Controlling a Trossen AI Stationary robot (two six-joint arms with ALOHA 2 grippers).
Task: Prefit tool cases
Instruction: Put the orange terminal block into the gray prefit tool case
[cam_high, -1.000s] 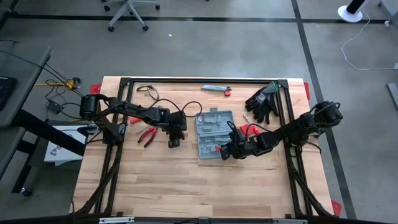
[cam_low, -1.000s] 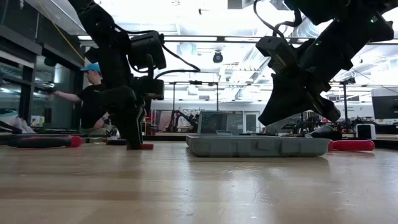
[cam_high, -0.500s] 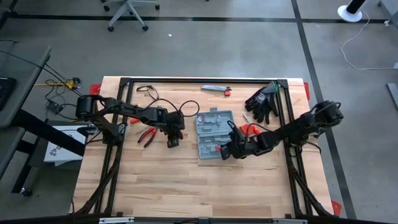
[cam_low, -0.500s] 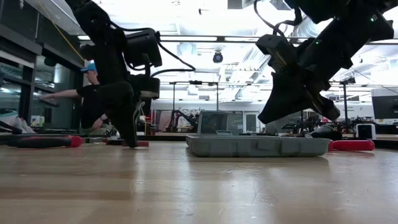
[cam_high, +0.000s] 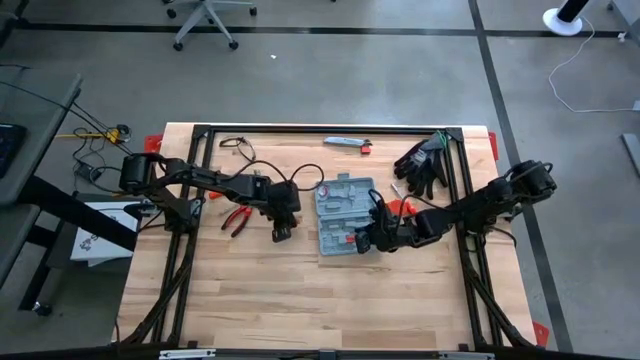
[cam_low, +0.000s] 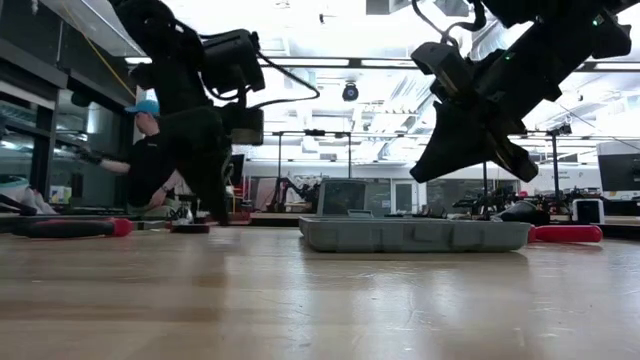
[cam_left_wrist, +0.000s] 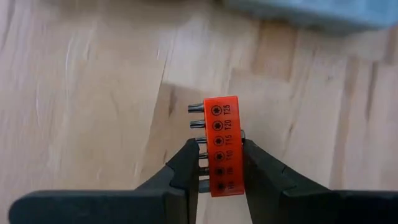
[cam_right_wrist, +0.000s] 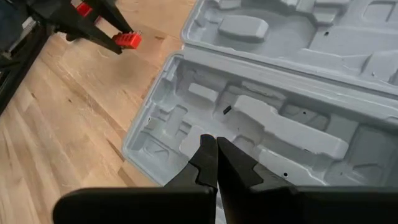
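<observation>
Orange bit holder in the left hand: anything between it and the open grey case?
Nothing visible. The left hand grips the orange plastic bit holder above bare wood, left of the open grey-blue plastic tool case. The shut right hand hovers over the case's recesses, not between them.

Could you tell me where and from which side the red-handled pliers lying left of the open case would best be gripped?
The red-handled pliers lie flat on the table, apart from the case. I would come straight down from above and close across the two handles just behind the pivot, where they run closest together; further back they seem to spread wider, so a grip there would likely be less secure.
</observation>
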